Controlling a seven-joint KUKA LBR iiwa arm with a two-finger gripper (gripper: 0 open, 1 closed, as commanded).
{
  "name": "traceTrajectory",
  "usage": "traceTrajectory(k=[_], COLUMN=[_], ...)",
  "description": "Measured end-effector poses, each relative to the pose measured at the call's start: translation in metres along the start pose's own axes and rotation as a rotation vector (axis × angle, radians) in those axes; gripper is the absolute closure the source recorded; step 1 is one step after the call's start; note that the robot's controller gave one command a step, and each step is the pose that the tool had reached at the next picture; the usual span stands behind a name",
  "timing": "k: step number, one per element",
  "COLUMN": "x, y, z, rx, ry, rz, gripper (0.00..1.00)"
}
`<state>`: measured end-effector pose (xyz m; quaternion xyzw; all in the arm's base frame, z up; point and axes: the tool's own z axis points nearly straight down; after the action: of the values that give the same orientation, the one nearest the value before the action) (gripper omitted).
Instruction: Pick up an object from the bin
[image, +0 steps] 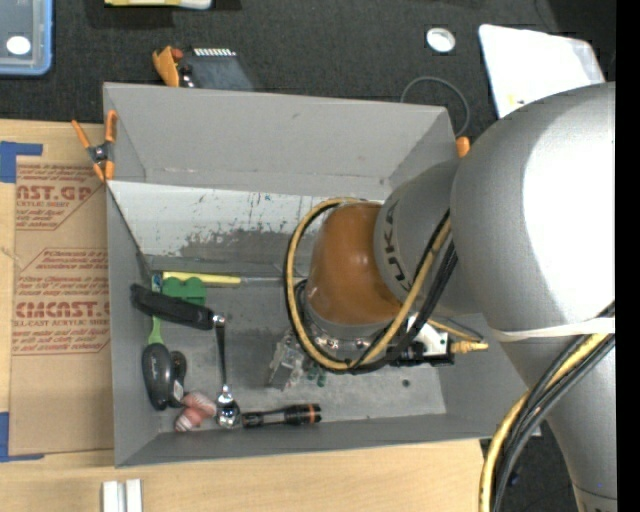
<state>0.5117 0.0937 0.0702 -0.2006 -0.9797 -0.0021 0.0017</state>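
No thing is named for us, so we take the one nearest the gripper: a slim black pen-like stick (280, 415) with an orange band. It lies flat on the floor of the bin (270, 125), close along the near wall and about midway across. Its long axis runs left to right, nearly level with that wall, and the orange band sits toward its right end (which end is the tip we cannot tell).

The gripper (287, 366) hangs low over the floor just beyond the stick, toward the bin's middle, and looks apart from it. It is tucked under the arm's orange cover (345, 265), so we cannot tell whether it is spread or pressed together. We see nothing held in it.

We judge the pick not yet done. The gripper is down among the things, but a sure hold and the lift out of the bin are both left.

To the left, a thin black rod (219, 360) runs away from the near wall, and its silver knob (227, 410) lies just beside the stick's left end. Farther left are a pink lump (195, 408), a dark grey rounded thing (160, 375), a black-handled tool (175, 308), a green piece (183, 290) and a yellow stick (205, 280).
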Motion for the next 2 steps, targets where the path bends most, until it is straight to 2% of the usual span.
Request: traceTrajectory(k=[1, 2], x=[0.003, 0.001], y=[-0.002, 0.0], z=[-0.012, -0.045], rx=[0.006, 0.0], ry=[0.009, 0.002], rz=[0.0, -0.001], gripper=[1.0, 1.0])
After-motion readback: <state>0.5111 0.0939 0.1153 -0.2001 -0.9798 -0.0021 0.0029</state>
